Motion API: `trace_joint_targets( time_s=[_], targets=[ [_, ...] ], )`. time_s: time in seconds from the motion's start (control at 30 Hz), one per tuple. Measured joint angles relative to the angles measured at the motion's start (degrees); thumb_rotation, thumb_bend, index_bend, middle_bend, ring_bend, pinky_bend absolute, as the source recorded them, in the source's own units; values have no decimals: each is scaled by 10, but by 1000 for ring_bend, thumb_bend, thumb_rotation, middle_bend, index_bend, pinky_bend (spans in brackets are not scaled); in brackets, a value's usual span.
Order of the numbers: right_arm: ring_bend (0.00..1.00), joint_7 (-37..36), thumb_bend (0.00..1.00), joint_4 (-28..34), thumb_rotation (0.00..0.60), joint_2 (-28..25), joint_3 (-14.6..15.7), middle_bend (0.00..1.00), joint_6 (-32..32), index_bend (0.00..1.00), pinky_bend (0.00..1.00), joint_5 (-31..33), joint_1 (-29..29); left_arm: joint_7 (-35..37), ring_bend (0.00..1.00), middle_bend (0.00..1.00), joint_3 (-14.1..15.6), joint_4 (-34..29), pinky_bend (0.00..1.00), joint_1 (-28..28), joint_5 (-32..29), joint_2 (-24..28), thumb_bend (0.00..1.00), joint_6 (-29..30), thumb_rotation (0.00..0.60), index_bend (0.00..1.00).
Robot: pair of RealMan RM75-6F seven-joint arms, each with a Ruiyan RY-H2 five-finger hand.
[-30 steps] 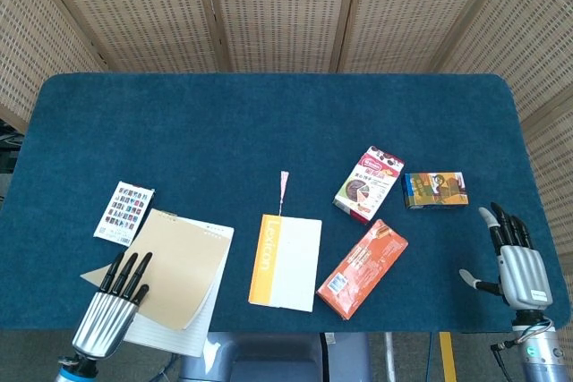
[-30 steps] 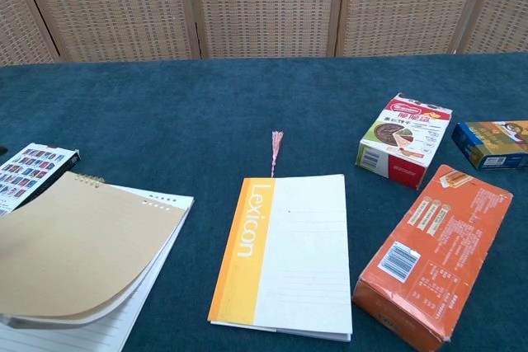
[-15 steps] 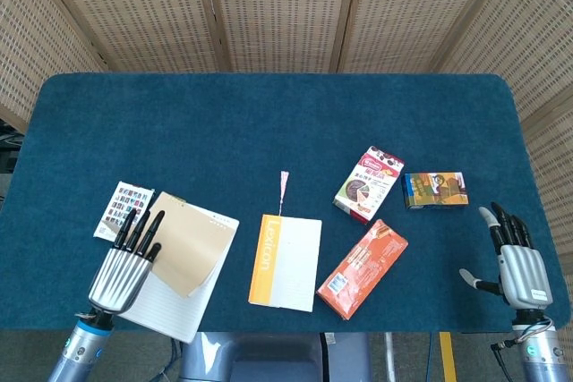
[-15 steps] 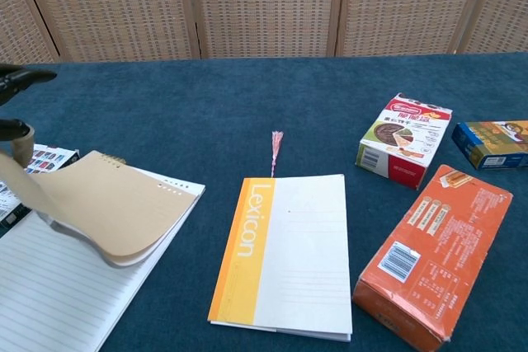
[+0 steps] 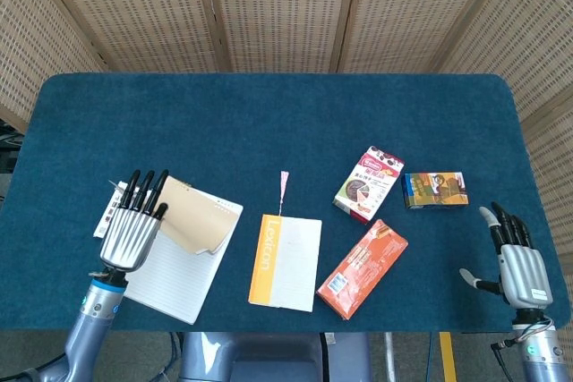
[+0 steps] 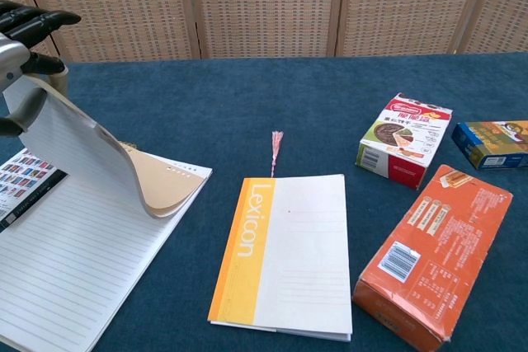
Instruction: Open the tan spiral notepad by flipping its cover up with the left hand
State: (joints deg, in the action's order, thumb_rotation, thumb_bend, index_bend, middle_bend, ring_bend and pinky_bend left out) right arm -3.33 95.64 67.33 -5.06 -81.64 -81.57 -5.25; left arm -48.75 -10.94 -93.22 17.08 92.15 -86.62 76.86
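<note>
Pinched by the left hand (image 6: 21, 47), the tan cover (image 6: 161, 183) is held curled up; the right hand (image 5: 517, 261) rests splayed, empty. If released early, the cover could spring back shut.

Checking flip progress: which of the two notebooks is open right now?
The tan spiral notepad at the left: its cover is curled up in the left robot hand, lined page exposed. The Lexicon notebook lies closed and flat.

- Setting: staged robot test station, not a home or a shop.
- Evidence: blue carpeted tabletop (image 5: 269, 123) enclosed by woven screen panels (image 5: 277, 6).
- Evidence: stationery and snack boxes (image 5: 368, 182) laid out as props.
</note>
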Motion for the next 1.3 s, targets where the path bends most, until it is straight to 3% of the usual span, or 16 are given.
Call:
trace_joint_targets(
  time_s=[0.23,0.77,1.3],
  targets=[
    [0,-2,2,1,600,0,1,0,3,0,0,2,0,-22,0,0,-33,-2,26,32,-56,-16,658,-20,600,788],
    [0,-3,2,4,600,-1,1,0,9,0,0,6,-2,-42,0,0,-76,22,26,91,-138,-42,657,-36,600,788],
    [0,-4,2,8,600,-2,2,0,22,0,0,17,-4,-36,0,0,-110,132,26,167,-215,-82,653,-66,600,788]
  ],
)
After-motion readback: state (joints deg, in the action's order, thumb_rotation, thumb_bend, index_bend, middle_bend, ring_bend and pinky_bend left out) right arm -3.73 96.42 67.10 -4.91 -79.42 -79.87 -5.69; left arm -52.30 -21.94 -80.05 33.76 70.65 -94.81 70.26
